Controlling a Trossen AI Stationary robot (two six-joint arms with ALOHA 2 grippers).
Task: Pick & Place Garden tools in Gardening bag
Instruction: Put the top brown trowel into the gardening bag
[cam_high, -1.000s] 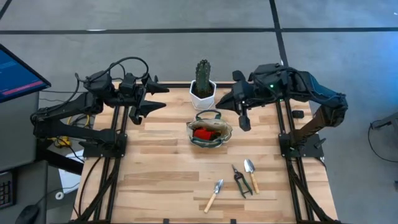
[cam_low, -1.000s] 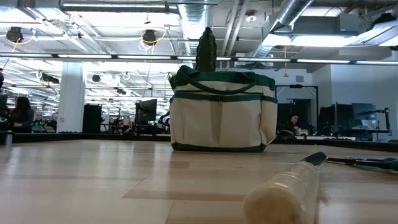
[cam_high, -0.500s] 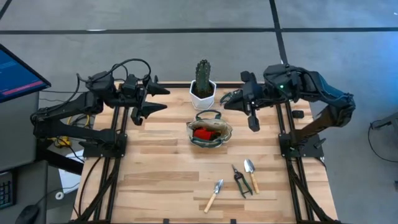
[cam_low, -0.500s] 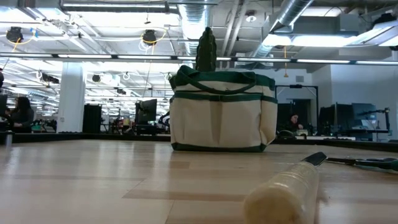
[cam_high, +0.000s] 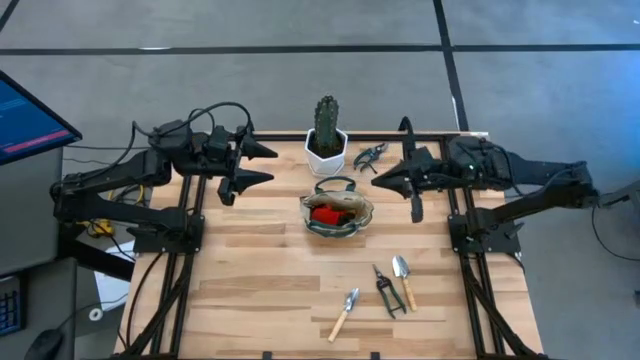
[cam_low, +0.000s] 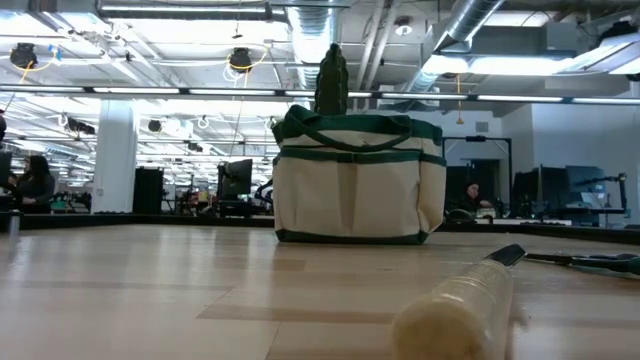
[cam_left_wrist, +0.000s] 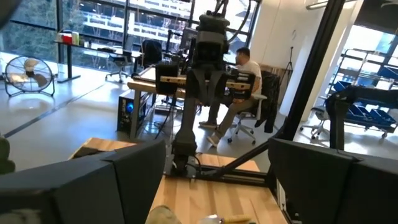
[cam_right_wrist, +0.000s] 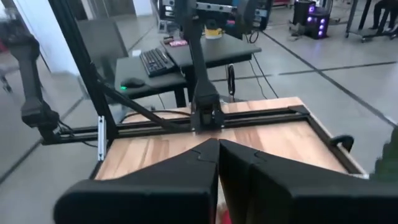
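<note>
The right gripper (cam_high: 385, 182) hovered just right of the gardening bag (cam_high: 338, 211), fingers pressed together and empty. The left gripper (cam_high: 262, 163) waited spread near the cactus (cam_high: 326, 125).

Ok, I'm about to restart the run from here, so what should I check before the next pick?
1. Gardening bag upright, mouth open: ok.
2. Red piece inside the bag: ok.
3. All tools bagged: not ok. A wooden-handled tool, dark shears and a trowel lie together on the table's right half; a dark pruner lies beside the cactus pot.
4. Right gripper ready to grasp: not ok, fingers shut, holding nothing, raised between pruner and bag.
5. Left gripper empty and open: ok, waiting left of the bag.
</note>
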